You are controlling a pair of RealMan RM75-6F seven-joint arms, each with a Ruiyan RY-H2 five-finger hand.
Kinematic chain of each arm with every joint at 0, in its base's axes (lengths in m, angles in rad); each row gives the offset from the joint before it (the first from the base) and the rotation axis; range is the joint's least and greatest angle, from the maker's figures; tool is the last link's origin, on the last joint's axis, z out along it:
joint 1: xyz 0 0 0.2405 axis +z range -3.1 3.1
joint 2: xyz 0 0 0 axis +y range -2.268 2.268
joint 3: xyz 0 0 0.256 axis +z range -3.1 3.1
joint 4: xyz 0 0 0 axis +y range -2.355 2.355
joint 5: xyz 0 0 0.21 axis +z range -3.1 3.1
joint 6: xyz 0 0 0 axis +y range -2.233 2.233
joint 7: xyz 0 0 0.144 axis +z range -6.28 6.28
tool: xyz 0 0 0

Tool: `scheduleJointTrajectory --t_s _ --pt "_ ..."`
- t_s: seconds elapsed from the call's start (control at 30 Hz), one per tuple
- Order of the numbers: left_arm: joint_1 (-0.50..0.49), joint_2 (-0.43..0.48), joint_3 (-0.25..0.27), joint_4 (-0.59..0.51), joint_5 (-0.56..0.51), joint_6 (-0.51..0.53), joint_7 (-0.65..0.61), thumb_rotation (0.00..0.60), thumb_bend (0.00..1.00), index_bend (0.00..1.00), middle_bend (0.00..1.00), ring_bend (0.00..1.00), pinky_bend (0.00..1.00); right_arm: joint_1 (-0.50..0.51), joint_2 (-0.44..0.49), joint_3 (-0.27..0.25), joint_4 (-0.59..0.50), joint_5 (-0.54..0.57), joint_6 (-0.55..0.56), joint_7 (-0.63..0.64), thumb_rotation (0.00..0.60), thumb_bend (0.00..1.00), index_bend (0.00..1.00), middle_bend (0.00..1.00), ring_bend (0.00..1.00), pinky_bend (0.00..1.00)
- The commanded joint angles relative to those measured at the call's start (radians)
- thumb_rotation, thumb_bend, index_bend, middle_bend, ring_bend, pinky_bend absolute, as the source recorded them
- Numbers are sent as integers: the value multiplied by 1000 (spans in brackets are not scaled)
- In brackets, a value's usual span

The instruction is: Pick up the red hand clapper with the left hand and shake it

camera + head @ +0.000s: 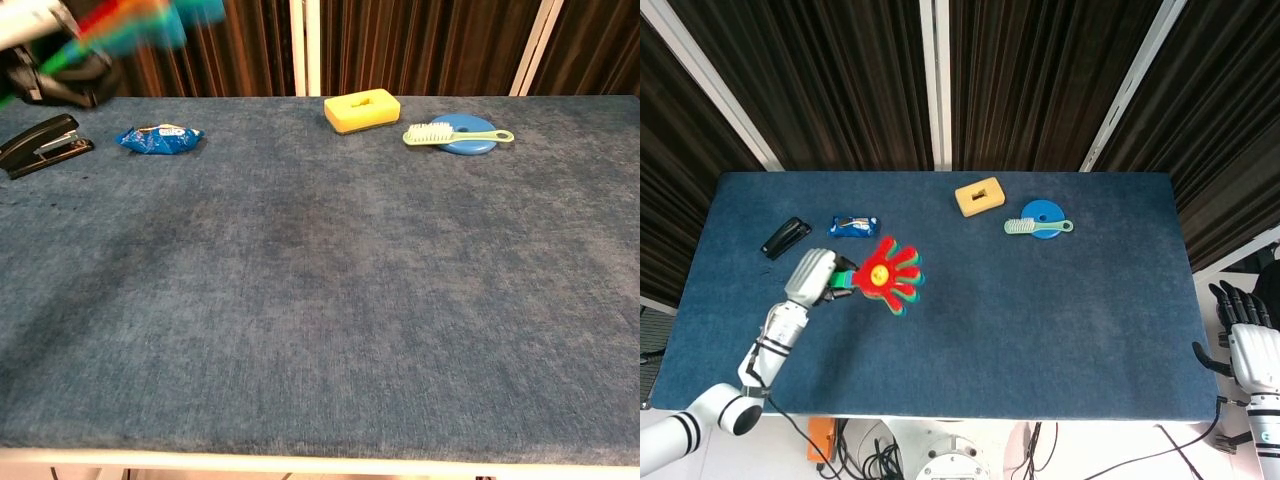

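Red hand clapper (889,275) in left hand (812,276), aloft

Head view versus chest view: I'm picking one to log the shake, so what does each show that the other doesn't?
Only the head view shows the right robot hand, held off the table's right edge, and the red hand clapper sharply, with its palm spread flat. Only the chest view shows the clapper as a motion-blurred streak at its top left. Both show the left robot hand gripping the clapper's handle, plus the stapler, blue packet, yellow sponge, brush and blue disc on the table.
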Motion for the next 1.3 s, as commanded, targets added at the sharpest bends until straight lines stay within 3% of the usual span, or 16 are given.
scheduleJointTrajectory --t_s 0.03,0.4,0.63,0.77,0.8,0.83,0.87,0.93,0.97,1.0,1.03,1.1,1.17,1.23,1.3 --pt "-58 -47 129 143 136 33 241 600 710 1000 1000 1000 1000 -1 0 1 5 4 -2 5 600 211 0 0 0 0" --pt "-84 -59 99 41 -42 -53 279 600 711 1000 1000 1000 1000 4 -9 -1 27 10 -19 22 600 211 0 0 0 0" --pt "-123 -155 94 110 -172 -147 447 600 708 1000 1000 1000 1000 3 -11 2 40 9 -16 36 600 209 0 0 0 0" --pt "-132 -176 106 146 -182 -147 479 600 659 999 1000 1000 998 -1 -5 6 48 15 -12 50 600 209 0 0 0 0" --pt "-133 -172 113 148 -182 -151 483 600 639 960 974 977 973 -1 -5 7 51 17 -12 54 600 208 0 0 0 0" --pt "-137 -159 124 139 -191 -176 494 600 630 884 924 934 934 -2 -5 7 55 18 -12 58 600 209 0 0 0 0" --pt "-141 -145 132 123 -203 -205 503 600 621 677 780 808 834 -2 -6 7 57 18 -13 61 600 209 0 0 0 0" --pt "-148 -121 137 88 -213 -224 511 599 619 197 323 428 581 -2 -7 6 62 16 -14 67 600 209 0 0 0 0" --pt "-145 -116 137 80 -215 -217 510 599 619 48 123 255 445 -2 -8 6 64 15 -13 69 600 209 0 0 0 0" --pt "-143 -111 137 69 -222 -215 509 600 619 9 31 159 350 -3 -9 6 65 14 -11 70 600 209 0 0 0 0" --pt "-139 -101 135 53 -232 -210 516 600 619 1 3 91 248 -4 -10 7 66 13 -8 71 600 209 0 0 0 0" --pt "-133 -90 128 34 -238 -183 531 600 616 0 0 13 114 -5 -11 8 67 12 -4 73 600 209 0 0 0 0" --pt "-119 -74 118 10 -238 -134 542 600 577 0 0 0 52 -6 -10 8 66 10 0 72 600 209 0 0 0 0" --pt "-102 -54 107 -16 -237 -81 551 600 483 0 0 0 30 -6 -9 8 62 7 2 69 600 209 0 0 0 0" --pt "-88 -27 104 -51 -244 -58 555 600 270 0 0 0 21 -4 -9 8 58 4 2 64 600 209 0 0 0 0"
